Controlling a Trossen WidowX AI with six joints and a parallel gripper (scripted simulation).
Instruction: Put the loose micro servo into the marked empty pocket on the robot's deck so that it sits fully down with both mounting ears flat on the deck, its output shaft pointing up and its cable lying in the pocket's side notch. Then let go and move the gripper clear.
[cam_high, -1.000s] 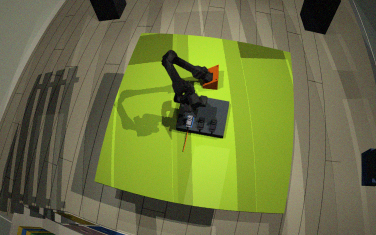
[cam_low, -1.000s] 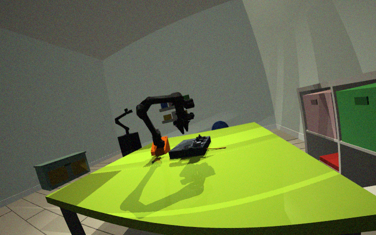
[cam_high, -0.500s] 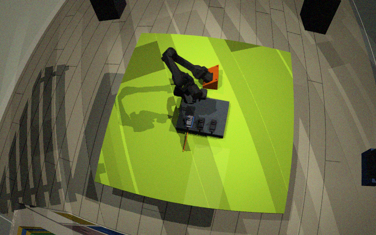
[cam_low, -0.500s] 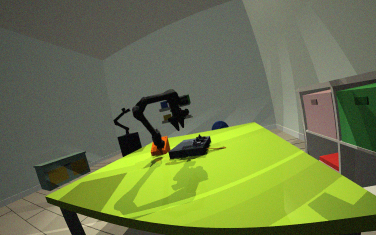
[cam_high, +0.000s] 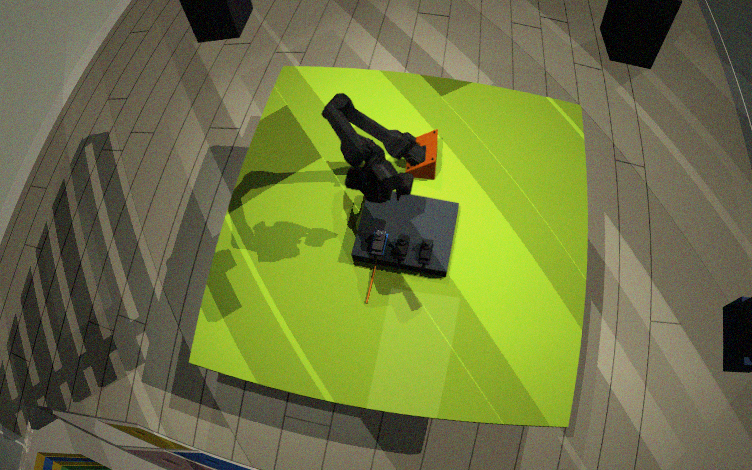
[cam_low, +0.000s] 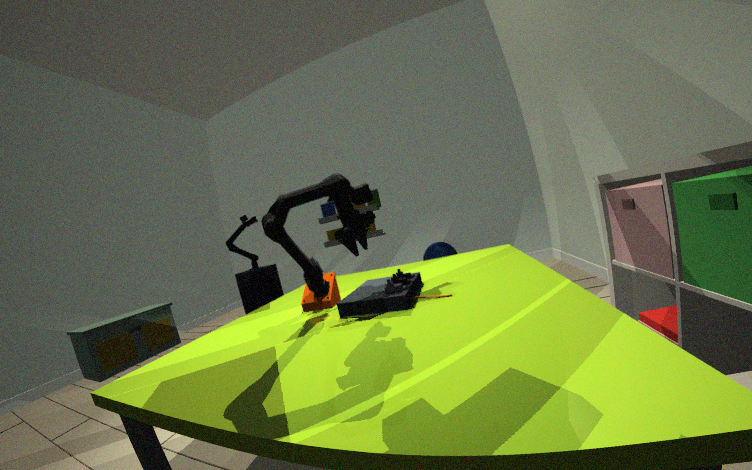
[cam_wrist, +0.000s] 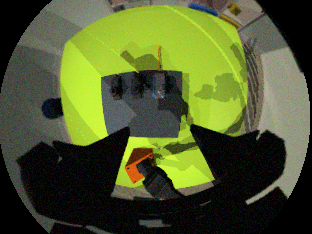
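the gripper (cam_low: 354, 243) hangs high above the dark deck (cam_high: 427, 218), jaws spread wide with nothing between them, and it looks well off the row of parts below. that height reads as the clearing step: nothing on the arm is near enough to knock the part.

the servo (cam_high: 378, 242) sits at the end of a row of three along the deck's edge, the edge farthest from the orange base (cam_high: 424, 155), with a sliver of blue marking beside it, which is probably the marked pocket. it stands upright there next to two other servos (cam_high: 413, 248), and its thin orange cable (cam_high: 369, 285) runs straight off the deck edge onto the green table (cam_high: 499, 310), away from the table's middle. that straight run suggests the cable leaves through the side notch, but the notch itself is too small to make out.

from the wrist view the servo (cam_wrist: 159, 85) lines up level with its neighbours, so it looks seated, though ears flat on the deck can't be confirmed at this size.

my call: task close to finished.
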